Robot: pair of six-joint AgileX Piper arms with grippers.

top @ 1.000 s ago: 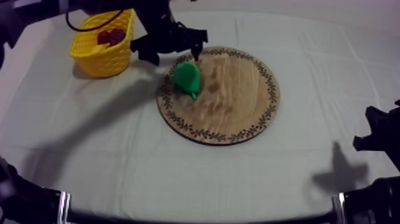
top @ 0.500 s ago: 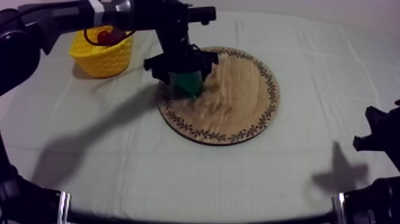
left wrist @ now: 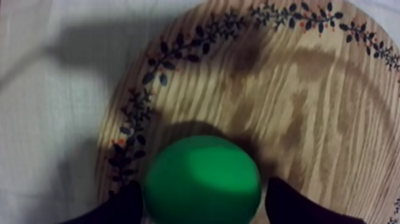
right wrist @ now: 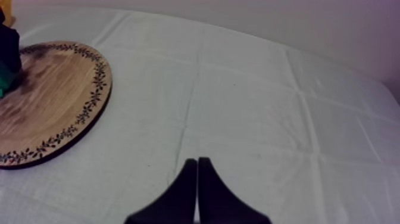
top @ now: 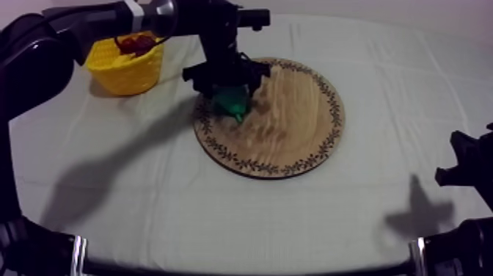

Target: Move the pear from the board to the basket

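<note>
Green toy pear (top: 235,101) rests at 10 o'clock on the round wooden board with a patterned rim (top: 293,132). Left gripper (top: 227,86) is closed on the pear, black fingers (left wrist: 122,205) flanking it. Yellow basket (top: 128,70) stands at the counter's (top: 220,213) 10 o'clock. Right gripper (right wrist: 197,159), clenched on nothing, sits at 3 o'clock.
</note>
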